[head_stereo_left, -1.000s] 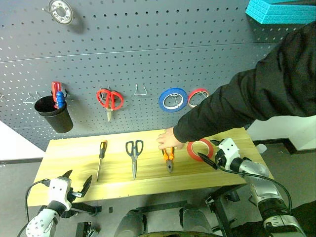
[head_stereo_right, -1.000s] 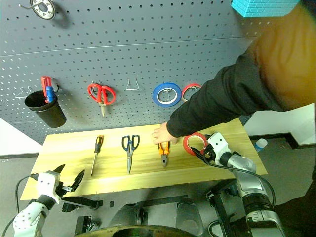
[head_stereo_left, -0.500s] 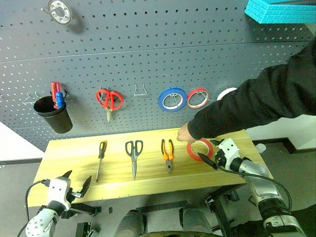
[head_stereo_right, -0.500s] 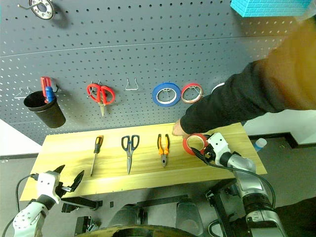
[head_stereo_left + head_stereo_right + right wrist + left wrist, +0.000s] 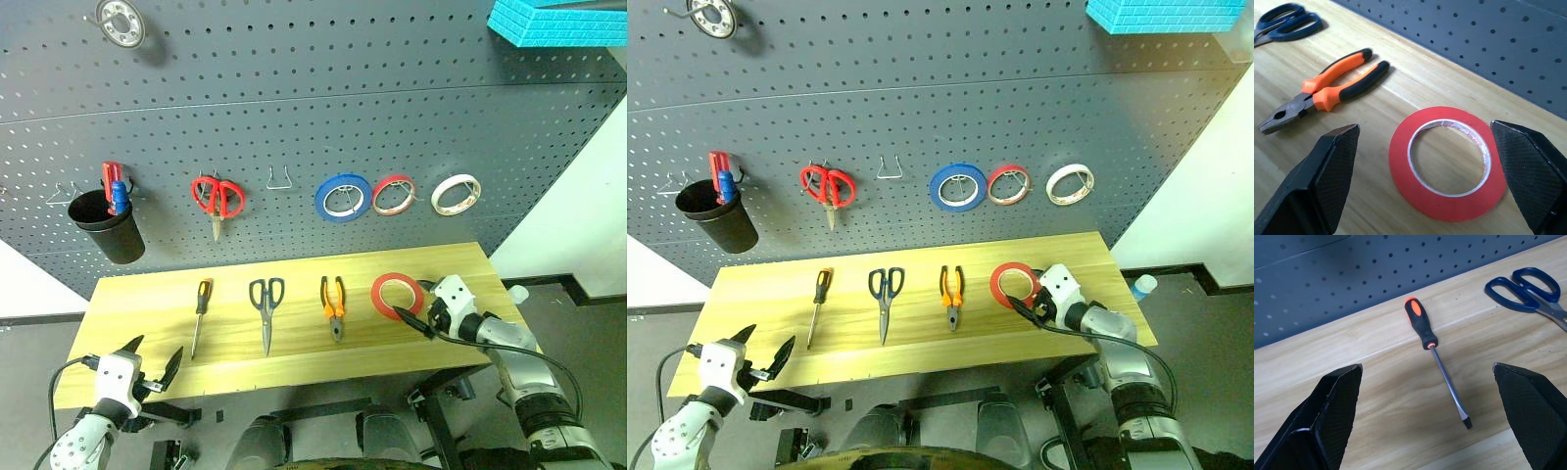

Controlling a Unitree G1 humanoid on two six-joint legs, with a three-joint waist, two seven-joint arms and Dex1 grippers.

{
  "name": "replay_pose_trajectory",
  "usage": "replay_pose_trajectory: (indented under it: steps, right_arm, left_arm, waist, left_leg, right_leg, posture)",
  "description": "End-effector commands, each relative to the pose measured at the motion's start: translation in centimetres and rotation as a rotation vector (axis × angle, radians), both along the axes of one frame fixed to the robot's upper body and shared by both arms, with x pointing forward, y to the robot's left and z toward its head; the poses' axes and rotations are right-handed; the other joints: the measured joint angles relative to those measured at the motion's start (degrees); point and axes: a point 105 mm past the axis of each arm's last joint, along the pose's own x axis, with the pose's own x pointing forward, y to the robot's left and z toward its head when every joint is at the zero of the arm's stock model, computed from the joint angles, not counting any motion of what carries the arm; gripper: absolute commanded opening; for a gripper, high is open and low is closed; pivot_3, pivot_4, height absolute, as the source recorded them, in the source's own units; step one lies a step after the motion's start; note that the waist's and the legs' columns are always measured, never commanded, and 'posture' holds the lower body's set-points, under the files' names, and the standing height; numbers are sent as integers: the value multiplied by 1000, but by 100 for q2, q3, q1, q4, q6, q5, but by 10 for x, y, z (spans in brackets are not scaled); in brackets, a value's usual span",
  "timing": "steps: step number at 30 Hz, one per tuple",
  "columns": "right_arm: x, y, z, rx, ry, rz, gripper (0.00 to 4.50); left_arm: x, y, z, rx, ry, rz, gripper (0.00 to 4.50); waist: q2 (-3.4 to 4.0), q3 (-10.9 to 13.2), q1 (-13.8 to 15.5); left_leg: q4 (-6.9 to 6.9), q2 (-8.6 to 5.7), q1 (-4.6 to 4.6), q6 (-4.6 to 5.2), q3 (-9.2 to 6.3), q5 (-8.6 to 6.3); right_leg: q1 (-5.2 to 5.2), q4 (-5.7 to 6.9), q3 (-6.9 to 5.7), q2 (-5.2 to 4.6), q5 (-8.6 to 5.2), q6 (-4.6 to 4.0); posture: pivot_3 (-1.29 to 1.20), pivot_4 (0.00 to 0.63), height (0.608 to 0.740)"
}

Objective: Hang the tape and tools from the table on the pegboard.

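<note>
On the desk [image 5: 294, 367] four things lie in a row in front of the pegboard [image 5: 294, 117]: a screwdriver [image 5: 199, 315], dark-handled scissors [image 5: 265, 311], pliers [image 5: 333, 305] and a roll of red tape [image 5: 397, 295].

The right hand [image 5: 419, 317] sits at the desk's right end with its fingers spread wide and holding nothing. The red tape lies flat just ahead of it, between the lines of the two fingers, and the pliers lie a little further off on the tape's left.

The left hand [image 5: 155, 363] hangs at the near left edge of the desk, fingers also wide apart and empty. The screwdriver lies ahead of it, handle toward the pegboard and tip toward the hand, not touching it. The scissors lie beside the screwdriver, further toward the middle.

On the pegboard hang red-handled scissors [image 5: 217, 199], a blue tape roll [image 5: 343, 197], a red tape roll [image 5: 393, 194], a white tape roll [image 5: 457, 193] and a black cup [image 5: 108, 225].
</note>
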Motion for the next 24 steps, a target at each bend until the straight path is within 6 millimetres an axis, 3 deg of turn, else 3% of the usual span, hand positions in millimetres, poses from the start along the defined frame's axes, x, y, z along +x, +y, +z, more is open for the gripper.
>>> replay_pose_trajectory:
  steps: [1,7,11,19,24]
  right_arm:
    - [1,2,10,-8,2,66,4500]
    - [-1,4,5,-70,61,139,4500]
    - [8,7,2,-138,73,174,4500]
    - [22,16,-12,-236,149,217,4500]
    - [26,19,-21,-272,193,226,4500]
  left_arm:
    - [3,5,13,25,-4,-37,4461]
    - [-3,-3,14,-13,55,-116,4461]
    - [0,-9,20,2,57,-148,4461]
    - [0,-58,25,-8,109,-359,4461]
    - [2,-72,29,-13,117,-409,4461]
  waist:
    - [5,3,0]
    - [11,9,-12]
    - [12,15,-7]
    - [14,23,-2]
    - [16,26,-10]
  left_leg:
    - [0,0,0,0,0,0]
    - [-1,0,0,0,0,0]
    - [1,0,0,0,1,0]
    - [-3,0,-4,1,0,0]
    - [-1,0,-3,1,0,0]
  right_leg:
    - [0,0,0,0,0,0]
    - [-1,0,0,0,-1,0]
    - [-2,1,0,0,-3,1]
    - [-4,-2,0,-1,4,-10]
    - [-4,0,0,0,4,-11]
  posture:
    - [-35,74,738]
    - [-38,76,738]
    - [-39,78,738]
    - [-36,80,738]
    - [-39,79,738]
